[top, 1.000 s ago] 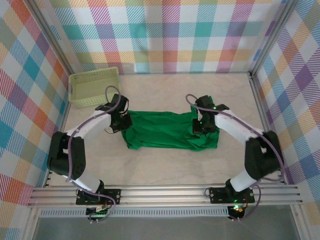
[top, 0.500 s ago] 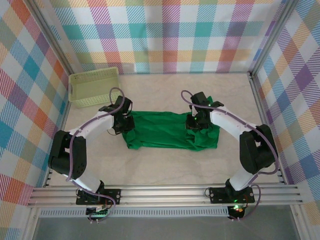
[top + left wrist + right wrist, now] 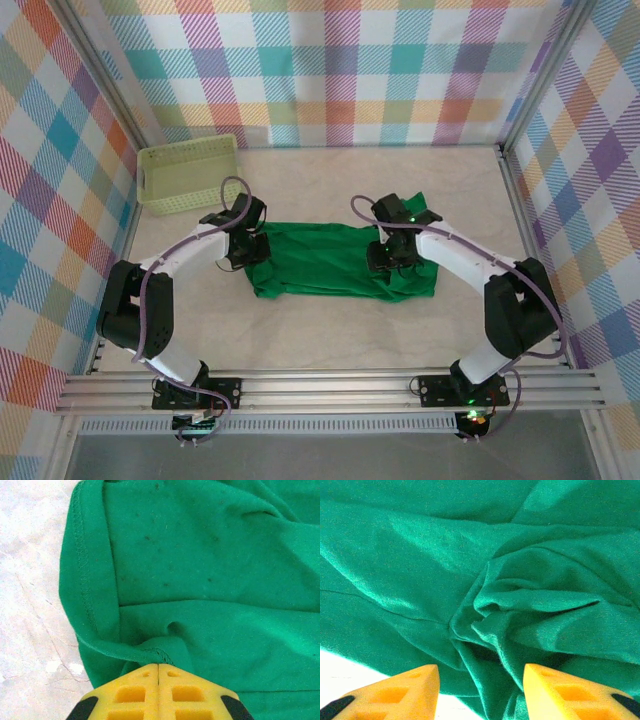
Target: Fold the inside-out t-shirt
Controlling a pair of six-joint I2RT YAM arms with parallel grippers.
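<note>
The inside-out t-shirt (image 3: 320,262) lies as a wide, wrinkled bright green band across the middle of the table. My left gripper (image 3: 248,250) sits at its left end. In the left wrist view its yellow jaws (image 3: 158,666) are pressed together, with the stitched hem of the shirt (image 3: 200,580) bunched up into their tips. My right gripper (image 3: 385,258) hangs over the shirt's right part. In the right wrist view it (image 3: 480,672) stands open, its two yellow fingers either side of a crumpled ridge of the shirt (image 3: 470,555), holding nothing.
A pale yellow-green lattice basket (image 3: 187,172) stands at the back left of the table. Checked walls close in the back and both sides. Bare pale tabletop (image 3: 330,330) lies in front of the shirt, and more behind it.
My right gripper has opened, let go of the shirt and slid left over the fabric. My left gripper has stayed shut and shifted slightly right.
</note>
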